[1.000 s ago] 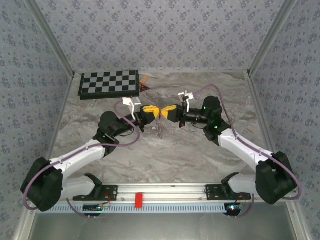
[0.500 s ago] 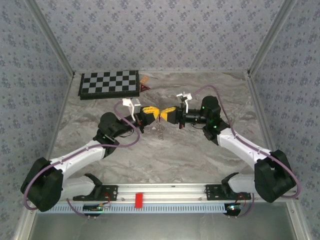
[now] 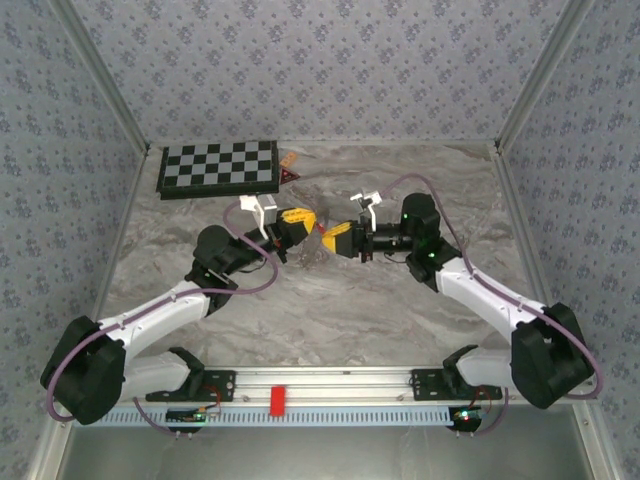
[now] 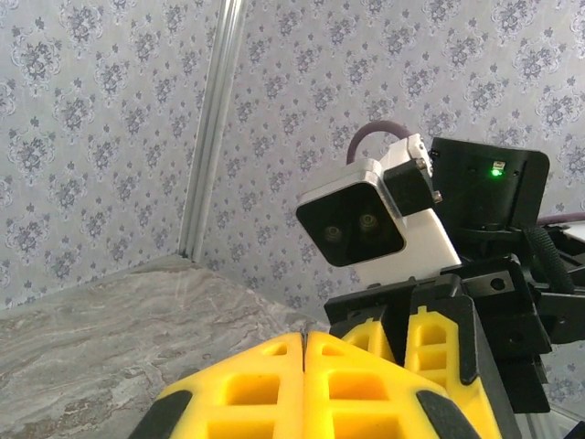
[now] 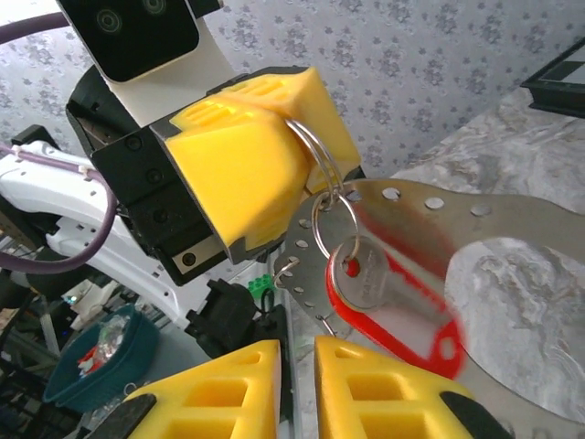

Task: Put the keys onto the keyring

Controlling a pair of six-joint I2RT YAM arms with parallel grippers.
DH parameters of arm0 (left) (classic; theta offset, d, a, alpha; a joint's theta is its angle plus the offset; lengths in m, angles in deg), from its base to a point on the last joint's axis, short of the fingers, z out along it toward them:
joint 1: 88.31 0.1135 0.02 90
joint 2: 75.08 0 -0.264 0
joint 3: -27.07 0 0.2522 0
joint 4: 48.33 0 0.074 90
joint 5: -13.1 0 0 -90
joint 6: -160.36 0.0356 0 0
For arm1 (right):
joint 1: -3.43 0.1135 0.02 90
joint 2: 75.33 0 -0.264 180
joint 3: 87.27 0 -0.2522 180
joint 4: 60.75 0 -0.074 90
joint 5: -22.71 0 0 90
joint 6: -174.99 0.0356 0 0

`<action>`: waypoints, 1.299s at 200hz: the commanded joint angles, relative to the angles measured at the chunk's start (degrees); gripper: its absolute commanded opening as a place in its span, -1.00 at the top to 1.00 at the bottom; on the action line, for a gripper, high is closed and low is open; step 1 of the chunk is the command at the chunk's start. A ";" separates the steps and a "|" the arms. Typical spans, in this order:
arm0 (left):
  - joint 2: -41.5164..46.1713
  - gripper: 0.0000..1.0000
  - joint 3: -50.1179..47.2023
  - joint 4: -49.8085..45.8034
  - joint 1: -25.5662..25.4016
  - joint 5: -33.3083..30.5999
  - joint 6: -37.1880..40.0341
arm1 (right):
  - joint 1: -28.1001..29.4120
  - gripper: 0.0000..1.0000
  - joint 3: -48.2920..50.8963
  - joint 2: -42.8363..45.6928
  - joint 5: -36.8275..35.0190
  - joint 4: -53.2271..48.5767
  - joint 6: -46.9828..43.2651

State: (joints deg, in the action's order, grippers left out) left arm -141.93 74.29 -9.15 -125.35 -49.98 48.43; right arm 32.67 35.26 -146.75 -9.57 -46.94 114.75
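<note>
Just beyond the parted, empty right end effector (image 5: 297, 355), left end effector (image 5: 294, 126) clamps the keyring (image 5: 334, 165), key (image 5: 363, 276) hanging.

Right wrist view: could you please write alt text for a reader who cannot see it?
The left arm's yellow tool is shut on a thin silver keyring, from which a small key with a red plastic tag hangs. Below, the right arm's own yellow tool has its fingers slightly apart, holding nothing.

Top of the keyring (image 5: 322, 197) seems hidden inside the left claw (image 5: 304, 137).
</note>
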 commanded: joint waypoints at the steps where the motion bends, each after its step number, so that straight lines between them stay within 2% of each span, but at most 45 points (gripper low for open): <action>1: 1.55 1.00 0.55 3.72 0.28 -0.81 0.60 | -0.39 0.63 -0.08 4.13 -5.32 -4.27 -5.61; 16: 1.22 1.00 0.54 4.24 0.23 -0.81 0.11 | -0.32 0.50 0.12 5.20 -8.24 -3.52 -6.37; 81: 0.28 1.00 1.12 5.41 0.15 -0.64 -1.35 | 0.30 0.36 1.16 5.00 -15.26 6.79 -5.45; 145: -0.47 1.00 1.51 6.22 0.12 0.07 -1.96 | 0.86 0.33 -0.40 -0.25 -11.04 16.40 -0.05; 217: -0.33 1.00 1.76 5.84 0.09 0.53 -1.75 | 2.31 0.44 -2.44 -3.43 -7.40 17.25 1.00; 260: -0.36 1.00 1.75 5.76 0.12 0.64 -1.80 | 2.52 0.64 -2.72 -3.97 -7.33 17.16 0.99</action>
State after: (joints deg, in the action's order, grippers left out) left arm -142.65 74.31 -7.31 -125.35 -49.89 47.09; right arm 34.72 34.45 -150.24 -18.40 -31.90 115.44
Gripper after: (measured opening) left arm 0.045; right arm 0.190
